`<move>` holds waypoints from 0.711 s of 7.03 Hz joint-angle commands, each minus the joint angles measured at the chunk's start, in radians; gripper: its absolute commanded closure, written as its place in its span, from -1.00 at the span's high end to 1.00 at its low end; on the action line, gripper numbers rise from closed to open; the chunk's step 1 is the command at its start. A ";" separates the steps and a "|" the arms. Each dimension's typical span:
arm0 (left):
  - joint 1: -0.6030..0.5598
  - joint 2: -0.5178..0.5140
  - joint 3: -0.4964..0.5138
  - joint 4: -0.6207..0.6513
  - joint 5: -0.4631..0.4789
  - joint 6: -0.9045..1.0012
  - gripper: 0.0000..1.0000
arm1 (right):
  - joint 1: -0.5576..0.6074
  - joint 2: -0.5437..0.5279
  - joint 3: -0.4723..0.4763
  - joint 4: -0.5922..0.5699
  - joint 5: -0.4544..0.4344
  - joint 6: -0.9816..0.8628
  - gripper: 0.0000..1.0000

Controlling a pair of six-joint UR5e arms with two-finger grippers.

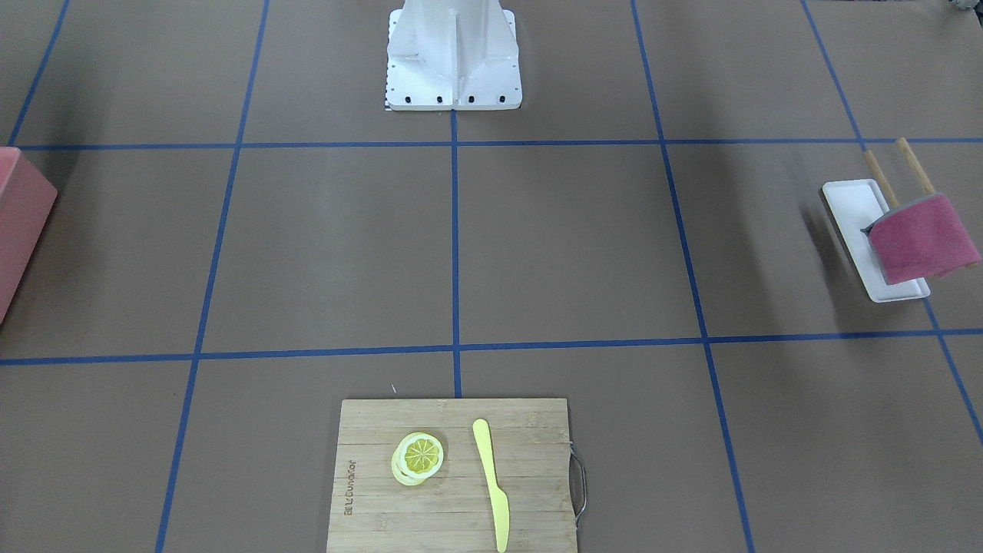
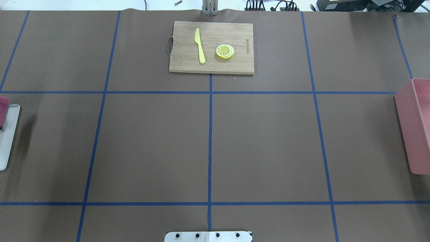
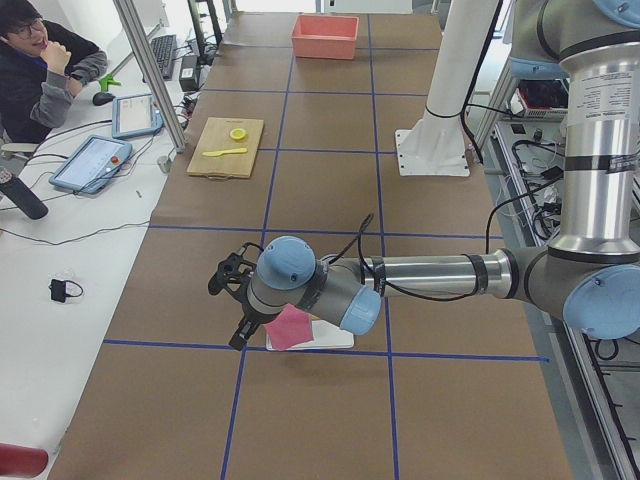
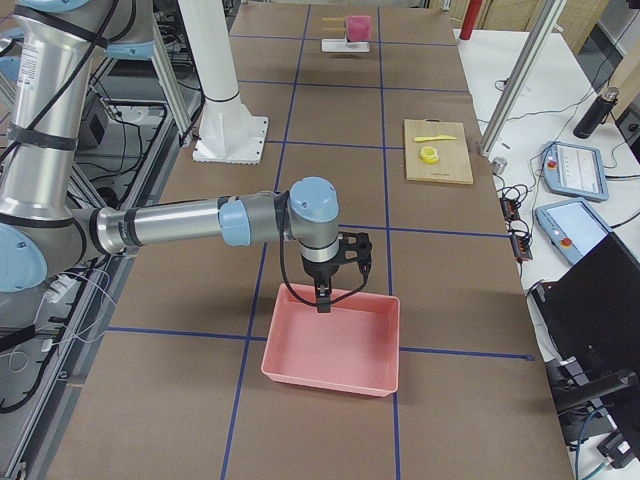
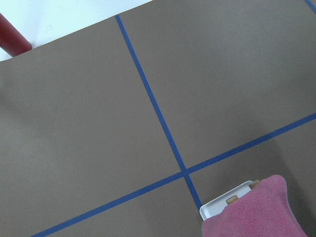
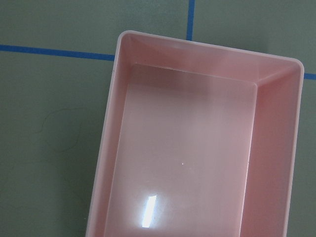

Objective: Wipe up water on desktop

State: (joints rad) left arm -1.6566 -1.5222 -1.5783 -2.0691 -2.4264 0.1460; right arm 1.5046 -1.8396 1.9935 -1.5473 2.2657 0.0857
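The pink cloth hangs on its white tray at the left end of the brown desktop, just beside the left gripper with nothing between them, while the right gripper is far off over the pink bin, and I cannot tell if either one's fingers are apart or together.

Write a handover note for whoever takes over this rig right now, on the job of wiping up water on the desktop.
Left gripper: hovers near the pink cloth, which hangs on its rack over the white tray. It is seen only from the side, so open or shut cannot be told.
Right gripper: over the pink bin, which looks empty. Its state is likewise unclear.
Desktop: no puddle can be made out in any view.
Done: nothing visible; the cloth is not picked up.
Left: take the cloth, find the water, wipe it.
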 commanded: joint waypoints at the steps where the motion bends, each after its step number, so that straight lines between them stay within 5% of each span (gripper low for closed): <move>1: 0.001 0.005 0.001 -0.102 -0.008 -0.015 0.97 | 0.000 -0.007 -0.010 0.073 -0.002 0.006 1.00; 5: 0.168 0.091 0.043 -0.173 -0.002 -0.383 0.97 | 0.000 -0.009 -0.022 0.084 0.000 0.016 1.00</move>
State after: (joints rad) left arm -1.5392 -1.4644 -1.5389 -2.2154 -2.4327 -0.1344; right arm 1.5048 -1.8472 1.9721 -1.4644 2.2649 0.1008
